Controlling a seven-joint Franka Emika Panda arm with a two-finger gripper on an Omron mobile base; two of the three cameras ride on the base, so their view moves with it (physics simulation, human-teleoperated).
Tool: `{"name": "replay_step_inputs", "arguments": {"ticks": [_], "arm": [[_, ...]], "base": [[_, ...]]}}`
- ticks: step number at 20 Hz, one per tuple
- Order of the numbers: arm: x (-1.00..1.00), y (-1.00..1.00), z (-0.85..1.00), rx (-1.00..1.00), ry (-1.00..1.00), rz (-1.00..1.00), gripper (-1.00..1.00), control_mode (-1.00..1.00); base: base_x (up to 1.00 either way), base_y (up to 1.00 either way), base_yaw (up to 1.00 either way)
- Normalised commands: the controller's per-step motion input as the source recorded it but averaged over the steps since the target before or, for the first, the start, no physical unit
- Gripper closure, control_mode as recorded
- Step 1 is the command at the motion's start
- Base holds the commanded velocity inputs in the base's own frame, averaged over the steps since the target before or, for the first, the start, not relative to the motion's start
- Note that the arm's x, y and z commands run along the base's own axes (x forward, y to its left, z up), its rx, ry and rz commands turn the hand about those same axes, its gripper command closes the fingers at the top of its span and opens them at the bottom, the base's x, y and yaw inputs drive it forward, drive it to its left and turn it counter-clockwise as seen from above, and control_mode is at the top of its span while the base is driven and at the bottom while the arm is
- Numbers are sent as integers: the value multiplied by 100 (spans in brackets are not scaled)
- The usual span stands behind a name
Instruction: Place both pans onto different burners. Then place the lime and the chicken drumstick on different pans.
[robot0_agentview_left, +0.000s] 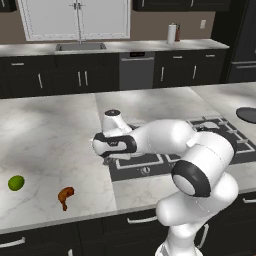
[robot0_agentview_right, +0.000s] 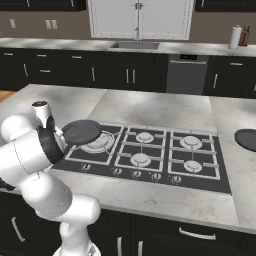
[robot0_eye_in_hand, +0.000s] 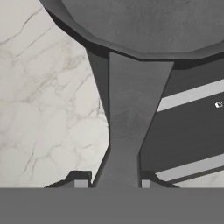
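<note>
Gripper (robot0_eye_in_hand: 112, 181) closed on the handle of the mid-grey pan (robot0_agentview_right: 81, 131), tips pinching it from either side. Pan hangs over the large burner (robot0_agentview_right: 98, 142) at the left end of the cooktop (robot0_agentview_right: 165, 172), handle reaching out past the cooktop's left edge toward the arm. Darker pan (robot0_agentview_right: 246, 138) sits on the counter right of the cooktop, well apart. Lime (robot0_agentview_left: 16, 183) and chicken drumstick (robot0_agentview_left: 65, 195) lie on the counter left of the cooktop, lime farther out

Dark cabinets (robot0_agentview_right: 75, 75), marble counter (robot0_agentview_left: 50, 130), window (robot0_agentview_left: 75, 17) (sink (robot0_agentview_left: 80, 46) below), prob. dishwasher (robot0_agentview_right: 186, 74).
</note>
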Motion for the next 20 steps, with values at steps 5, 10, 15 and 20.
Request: {"name": "replay_step_inputs", "arguments": {"ticks": [5, 10, 15, 20], "arm": [[0, -23, 0, 2, 0, 0, 100, -100], [0, -34, 0, 4, 0, 0, 100, -100], [0, -29, 0, 4, 0, 0, 100, -100], [5, -24, 0, 4, 3, 0, 100, -100]], "base": [[0, 0, 0], [0, 0, 0], [0, 0, 0], [0, 0, 0]]}}
